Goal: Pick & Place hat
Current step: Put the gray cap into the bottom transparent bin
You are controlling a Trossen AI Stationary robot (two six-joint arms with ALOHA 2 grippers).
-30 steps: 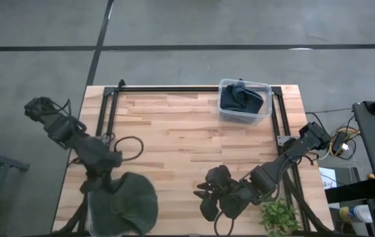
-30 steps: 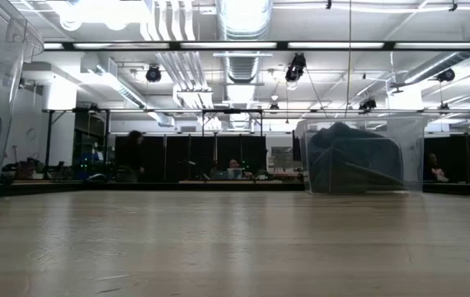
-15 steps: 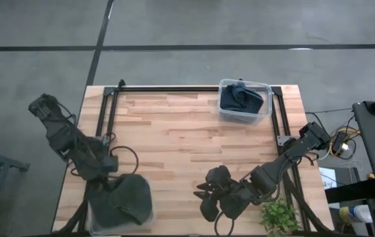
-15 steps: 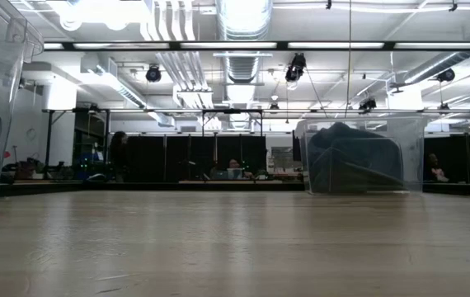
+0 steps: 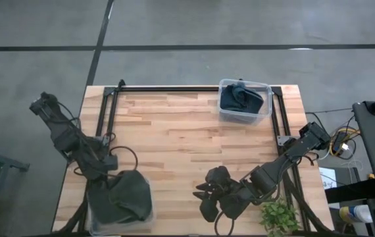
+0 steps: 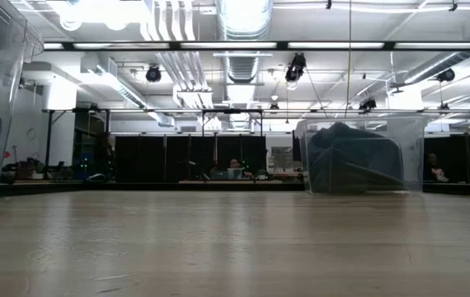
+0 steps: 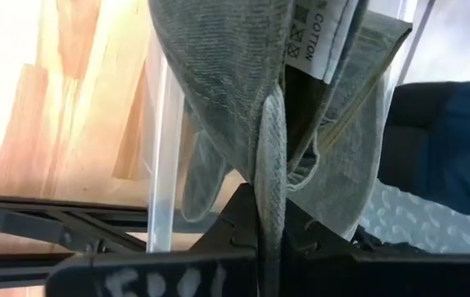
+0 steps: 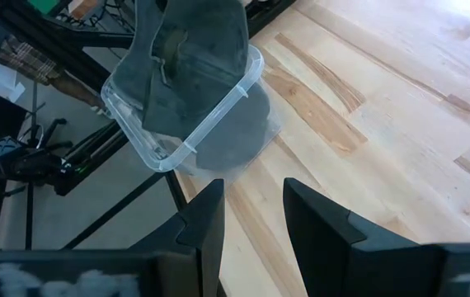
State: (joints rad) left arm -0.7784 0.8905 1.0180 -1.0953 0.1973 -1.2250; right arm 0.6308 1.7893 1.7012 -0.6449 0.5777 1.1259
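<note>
A grey-green hat [image 5: 127, 197] sits over a clear plastic bin [image 5: 91, 212] at the table's near-left corner. My left gripper [image 5: 110, 172] is shut on the hat at the bin's far side. In the left wrist view the hat [image 7: 235, 74] hangs past the bin's clear wall [image 7: 161, 124]. The right wrist view shows the hat [image 8: 194, 66] inside the bin [image 8: 181, 150]. My right gripper [image 5: 207, 194] waits open near the table's near edge, right of the middle, touching nothing. My left gripper [image 7: 270, 247] pinches a folded, stitched edge of the hat [image 7: 271, 173] between its two fingers. It comes slanting down from the far-left side. The hat hangs beyond the fingers, with its body down inside the clear bin.
A second clear bin [image 5: 244, 100] with dark hats stands at the table's far edge, also seen in the low view [image 6: 354, 157]. A small green plant [image 5: 278, 216] sits at the near-right corner. Bare wood [image 5: 174, 138] lies between the bins.
My left gripper has moved toward the table's near-left corner and down, still shut. The hat, which spread past the bin's right side, has been drawn back and lowered within the bin's outline.
</note>
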